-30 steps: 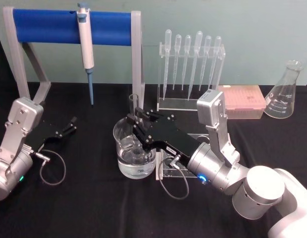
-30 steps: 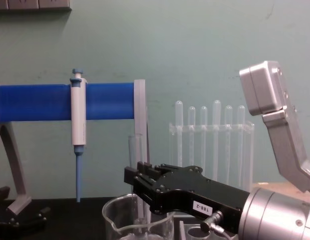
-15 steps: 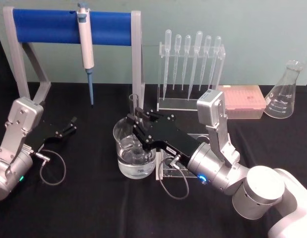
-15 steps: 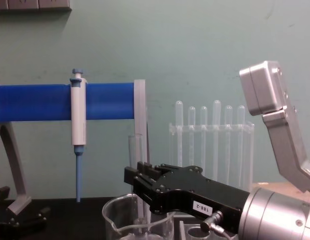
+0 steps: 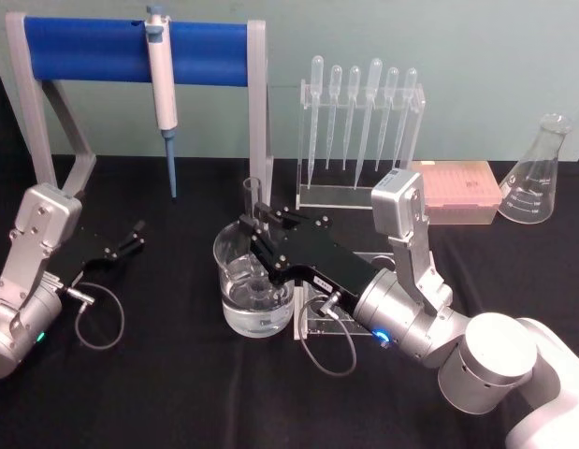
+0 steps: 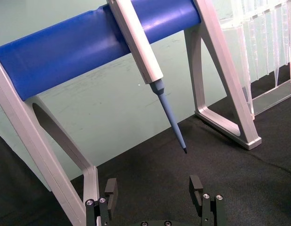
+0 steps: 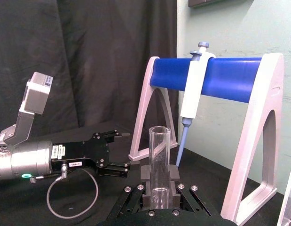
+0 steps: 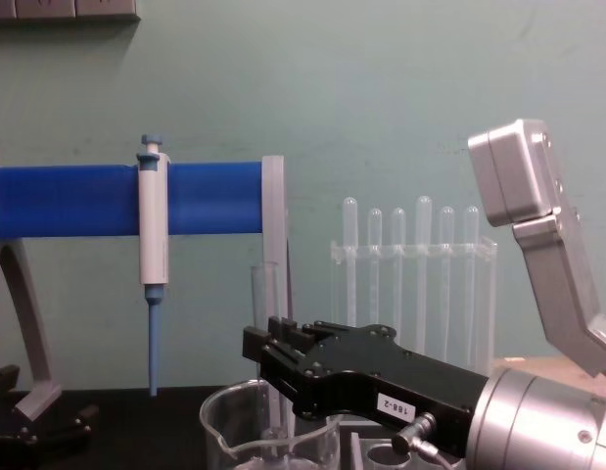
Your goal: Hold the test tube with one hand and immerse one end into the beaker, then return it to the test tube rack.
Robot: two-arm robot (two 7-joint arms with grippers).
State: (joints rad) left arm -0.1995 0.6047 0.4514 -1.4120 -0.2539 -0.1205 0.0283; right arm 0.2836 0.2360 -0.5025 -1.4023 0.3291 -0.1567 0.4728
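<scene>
Already the long clear glass test tube is standing upright inside the wide clear glass beaker, which is sitting near the middle of the black-covered desk; its lower end is reaching down into the water there, so the immersion half of the job is looking done, while the return to a rack is, by my judgement, what is left. Gripping the tube partway up is the right gripper, a black two-fingered hand on a silver cylindrical wrist, reaching in from the desk's right side over the beaker rim; in the right wrist view its fingers are pressing against the glass on both sides, closed down to the tube's width. Just beside the beaker, toward the right, a clear acrylic rack is lying partly hidden under the arm, and it is probably the place to go back to. Well apart, near the desk's left edge, the left gripper is resting idle, its fingers spread wide with nothing between them. Along the back edge are standing the blue-barred stand with its white-and-blue pipettor and the row of thin plastic pipettes.
</scene>
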